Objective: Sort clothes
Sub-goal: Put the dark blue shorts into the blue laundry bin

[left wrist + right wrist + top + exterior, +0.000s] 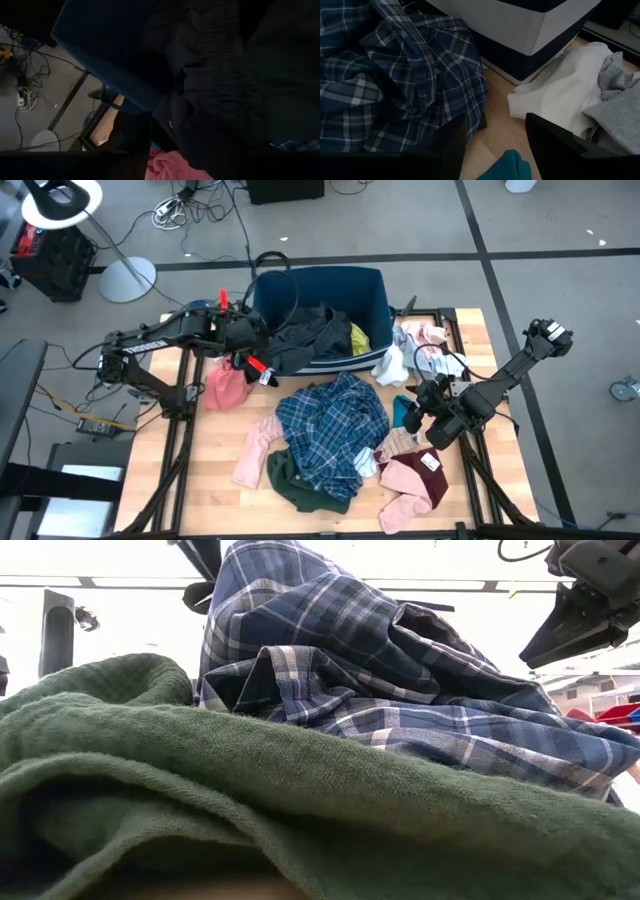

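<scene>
A blue-white plaid shirt [335, 425] lies heaped in the table's middle, over a dark green top [295, 480] near the front edge. A dark garment [310, 335] hangs over the front wall of the dark blue bin [370, 290], with a yellow piece [360, 338] inside the bin. My left gripper [262, 352] is at the bin's front left corner, beside the dark garment [215, 75]. My right gripper [496, 120] is open and raised above a teal piece [507, 167], between the plaid shirt [395, 75] and a white piece [555, 95].
A pink garment [225, 385] lies left of the bin, a light pink one [255, 450] at the front left, and pink and maroon pieces [415, 480] at the front right. White, pink and grey items [420, 345] lie right of the bin. The green top [200, 800] fills the lower part of the low view.
</scene>
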Robot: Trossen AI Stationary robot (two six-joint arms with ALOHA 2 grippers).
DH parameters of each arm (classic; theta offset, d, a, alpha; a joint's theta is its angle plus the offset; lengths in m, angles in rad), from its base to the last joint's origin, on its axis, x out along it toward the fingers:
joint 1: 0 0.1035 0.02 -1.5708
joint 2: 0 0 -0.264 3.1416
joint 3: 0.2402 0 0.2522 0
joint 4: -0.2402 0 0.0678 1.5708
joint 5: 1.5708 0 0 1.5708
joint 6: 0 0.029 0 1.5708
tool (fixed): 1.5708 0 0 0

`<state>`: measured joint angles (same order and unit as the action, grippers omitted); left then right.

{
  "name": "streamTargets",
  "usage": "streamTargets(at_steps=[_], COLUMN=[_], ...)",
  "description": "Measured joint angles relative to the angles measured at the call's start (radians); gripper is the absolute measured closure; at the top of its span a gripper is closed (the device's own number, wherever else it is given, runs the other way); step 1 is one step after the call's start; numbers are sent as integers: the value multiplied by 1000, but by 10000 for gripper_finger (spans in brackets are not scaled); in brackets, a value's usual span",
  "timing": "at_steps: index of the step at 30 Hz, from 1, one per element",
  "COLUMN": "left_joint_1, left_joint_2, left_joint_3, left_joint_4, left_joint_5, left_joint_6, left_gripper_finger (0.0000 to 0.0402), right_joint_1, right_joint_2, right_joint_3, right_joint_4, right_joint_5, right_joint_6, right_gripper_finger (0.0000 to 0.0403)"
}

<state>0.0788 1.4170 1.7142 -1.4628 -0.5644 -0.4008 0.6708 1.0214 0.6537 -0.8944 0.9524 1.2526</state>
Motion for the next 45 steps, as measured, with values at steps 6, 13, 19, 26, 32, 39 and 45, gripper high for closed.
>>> streamTargets(at_steps=[6,13,19,26,32,39,45], left_joint_1=[1,1,1,10,46,142,225], left_joint_2=[3,3,3,3,3,46,139], left_joint_3=[-2,-85,-106,-24,4,2,1], left_joint_4=[0,4,11,64,259,554,693], left_joint_5=[59,65,66,71,79,96,128], left_joint_6=[-18,-25,-16,46,152,297,352], left_gripper_finger=[234,235,324,397,400,400,393], right_joint_1=[0,0,0,0,0,0,0], right_joint_2=[0,0,0,0,0,0,0], right_joint_3=[0,0,0,0,0,0,0], right_joint_4=[0,3,3,3,3,2,2], right_joint_5=[0,-1,-1,-1,0,0,0], right_joint_6=[0,0,1,1,1,1,1], right_gripper_finger=[202,202,202,202,202,202,202])
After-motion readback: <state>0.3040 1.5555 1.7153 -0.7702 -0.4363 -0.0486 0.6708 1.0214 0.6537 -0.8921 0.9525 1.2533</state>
